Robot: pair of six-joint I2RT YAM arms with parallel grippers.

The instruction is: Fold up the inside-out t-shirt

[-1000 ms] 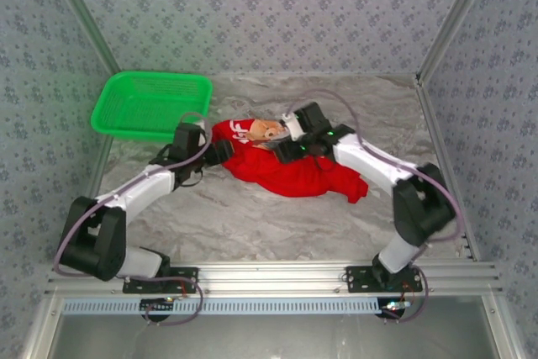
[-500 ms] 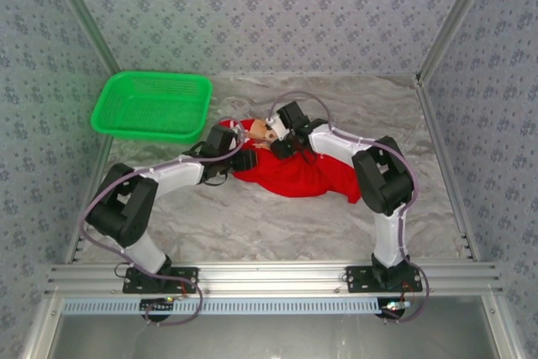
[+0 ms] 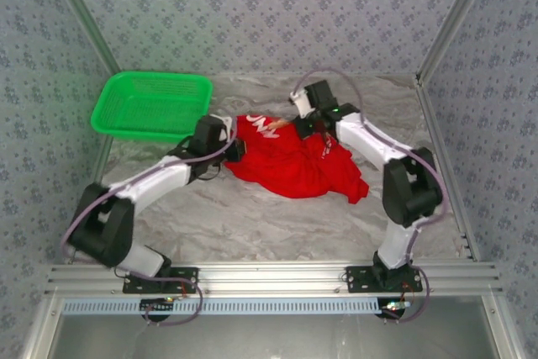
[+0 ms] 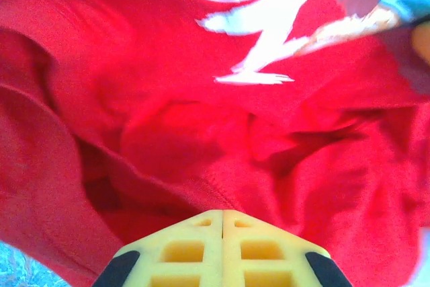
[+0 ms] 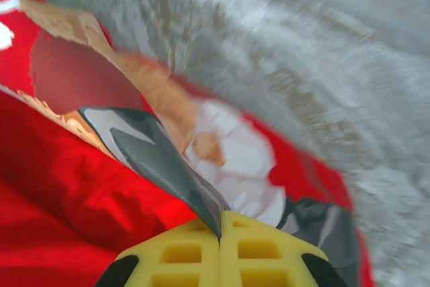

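The inside-out t-shirt (image 3: 294,164) lies in a crumpled red heap near the middle of the marbled table (image 3: 252,220), right of the green basket (image 3: 151,105) and apart from it. My left gripper (image 3: 238,147) sits at the shirt's left edge. Seen from its wrist, the yellow pads are pressed flat together with a red hem fold pinched at their tips (image 4: 223,214), white lettering above. My right gripper (image 3: 304,128) is at the shirt's far edge, pads likewise squeezed together (image 5: 220,223), with a flap of the printed cloth caught between them.
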